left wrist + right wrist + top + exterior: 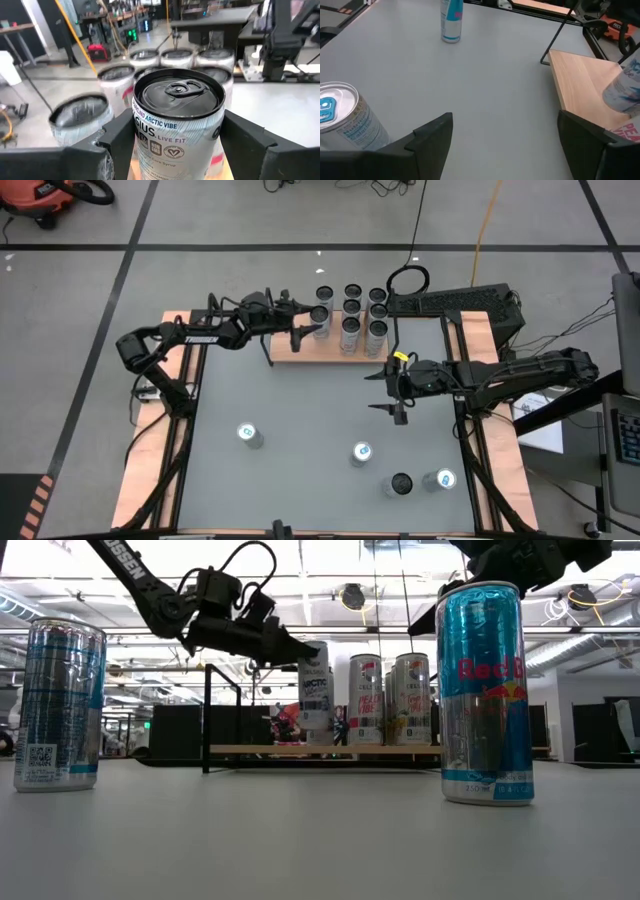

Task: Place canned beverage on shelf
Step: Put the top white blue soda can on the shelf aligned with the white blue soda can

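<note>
The white aluminium Celsius can [176, 125] is hanging in the left gripper [312, 328], clamped between both fingers just above the light-wood shelf board [300, 347], beside the cans already standing there [352, 320]. Lowering it straight and releasing only once seated should be avoiding knocks. The right gripper [398, 390] is waiting open and empty near the shelf's front.

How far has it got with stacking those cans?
Several cans already stand on the shelf. The left gripper holds another white can between its fingers at the shelf's edge. The right gripper hangs open over the table. Four cans wait on the grey table.
</note>
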Robot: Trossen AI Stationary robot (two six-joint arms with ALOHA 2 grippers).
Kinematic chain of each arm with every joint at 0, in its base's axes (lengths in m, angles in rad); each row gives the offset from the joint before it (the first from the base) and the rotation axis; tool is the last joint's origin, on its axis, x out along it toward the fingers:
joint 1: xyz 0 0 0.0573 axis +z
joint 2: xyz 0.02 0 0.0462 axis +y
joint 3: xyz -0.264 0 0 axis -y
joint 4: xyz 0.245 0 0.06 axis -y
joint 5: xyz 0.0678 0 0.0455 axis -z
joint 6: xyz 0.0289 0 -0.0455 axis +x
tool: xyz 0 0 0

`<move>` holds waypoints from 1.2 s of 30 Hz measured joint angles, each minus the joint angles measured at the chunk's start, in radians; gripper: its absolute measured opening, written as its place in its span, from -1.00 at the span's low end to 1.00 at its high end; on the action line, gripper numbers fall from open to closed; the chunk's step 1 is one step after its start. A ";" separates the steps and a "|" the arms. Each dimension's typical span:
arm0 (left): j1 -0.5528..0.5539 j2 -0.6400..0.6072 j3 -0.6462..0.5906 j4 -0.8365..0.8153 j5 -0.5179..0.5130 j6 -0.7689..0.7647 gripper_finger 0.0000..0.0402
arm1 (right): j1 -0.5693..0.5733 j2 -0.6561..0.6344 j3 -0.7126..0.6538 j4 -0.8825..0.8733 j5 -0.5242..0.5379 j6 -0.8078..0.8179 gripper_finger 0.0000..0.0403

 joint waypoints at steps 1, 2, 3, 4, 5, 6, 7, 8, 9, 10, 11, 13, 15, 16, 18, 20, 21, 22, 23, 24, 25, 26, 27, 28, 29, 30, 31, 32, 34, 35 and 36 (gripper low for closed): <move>0.002 0.003 0.000 -0.005 -0.008 0.000 0.21 | 0.000 0.000 0.000 0.000 0.000 0.000 0.46; 0.003 0.007 0.000 -0.003 -0.018 0.000 0.21 | 0.000 0.000 0.000 0.002 0.000 0.000 0.46; 0.003 0.010 0.000 -0.001 -0.025 0.000 0.21 | 0.000 0.000 0.000 0.005 0.000 0.000 0.46; 0.003 0.014 0.000 0.003 -0.028 0.000 0.21 | 0.000 0.000 0.000 0.004 0.000 0.000 0.46; 0.003 0.017 0.000 0.004 -0.032 0.000 0.21 | 0.000 0.000 0.000 0.004 0.000 0.000 0.46; 0.003 0.018 0.000 0.002 -0.037 0.000 0.21 | 0.000 0.000 0.000 0.004 0.000 0.000 0.46; 0.003 0.018 0.000 0.000 -0.043 0.001 0.21 | 0.000 0.000 0.000 0.004 0.000 0.000 0.46; 0.003 0.018 0.000 0.001 -0.045 0.002 0.21 | 0.000 0.000 0.000 0.004 0.000 -0.001 0.46; 0.003 0.021 0.000 0.005 -0.045 0.002 0.21 | 0.000 0.000 0.000 0.004 0.000 -0.004 0.46; 0.003 0.026 0.001 0.012 -0.045 0.001 0.21 | 0.000 0.000 0.000 0.004 0.000 -0.006 0.46; 0.003 0.030 0.004 0.009 -0.044 0.001 0.21 | 0.000 0.000 0.000 0.004 0.000 -0.009 0.46; 0.005 0.032 0.005 -0.006 -0.043 0.001 0.21 | 0.000 0.000 0.000 0.006 0.000 -0.015 0.46; 0.004 0.046 0.017 0.000 -0.040 0.001 0.21 | 0.000 0.000 0.000 0.007 0.000 -0.016 0.46; 0.004 0.049 0.022 0.005 -0.040 0.002 0.21 | 0.000 0.000 0.000 0.007 0.000 -0.016 0.46; 0.005 0.049 0.023 0.003 -0.040 0.001 0.21 | 0.000 0.000 0.000 0.007 0.000 -0.015 0.46; 0.005 0.049 0.024 0.003 -0.044 0.008 0.21 | 0.000 0.000 0.000 0.006 0.000 -0.015 0.46; 0.005 0.049 0.024 0.001 -0.044 0.008 0.21 | 0.000 0.000 0.000 0.006 0.000 -0.015 0.46; 0.005 0.049 0.024 0.001 -0.044 0.007 0.21 | 0.000 0.000 0.000 0.006 0.000 -0.015 0.46; 0.005 0.049 0.024 0.000 -0.044 0.007 0.21 | 0.000 0.000 0.000 0.006 0.000 -0.015 0.46; 0.005 0.049 0.024 0.000 -0.044 0.007 0.21 | 0.000 0.000 0.000 0.006 0.000 -0.016 0.46; 0.005 0.050 0.024 -0.002 -0.044 0.007 0.21 | 0.000 0.000 0.000 0.006 0.000 -0.017 0.46; 0.005 0.057 0.024 0.004 -0.044 0.007 0.21 | 0.000 0.000 0.000 0.006 0.000 -0.019 0.46; 0.005 0.063 0.025 0.006 -0.044 0.006 0.21 | 0.000 0.000 0.000 0.006 0.000 -0.020 0.46; 0.005 0.065 0.026 -0.002 -0.046 0.003 0.21 | 0.000 0.000 0.000 0.006 0.000 -0.021 0.46; 0.005 0.065 0.025 -0.008 -0.046 0.000 0.21 | 0.000 0.000 0.000 0.006 0.000 -0.021 0.46; 0.005 0.065 0.025 -0.008 -0.047 0.000 0.21 | 0.000 0.000 0.000 0.006 0.000 -0.022 0.46; 0.005 0.065 0.025 -0.006 -0.046 0.000 0.21 | 0.000 0.000 0.000 0.006 0.000 -0.022 0.46; 0.005 0.065 0.025 -0.002 -0.047 0.000 0.21 | 0.000 0.000 0.000 0.006 0.000 -0.021 0.46; 0.005 0.065 0.026 -0.004 -0.046 -0.001 0.21 | 0.000 0.000 0.000 0.006 0.000 -0.021 0.46; 0.005 0.065 0.026 -0.004 -0.046 -0.001 0.21 | 0.000 0.000 0.000 0.006 0.000 -0.021 0.46; 0.005 0.065 0.026 -0.003 -0.046 -0.002 0.21 | 0.000 0.000 0.000 0.006 0.000 -0.022 0.46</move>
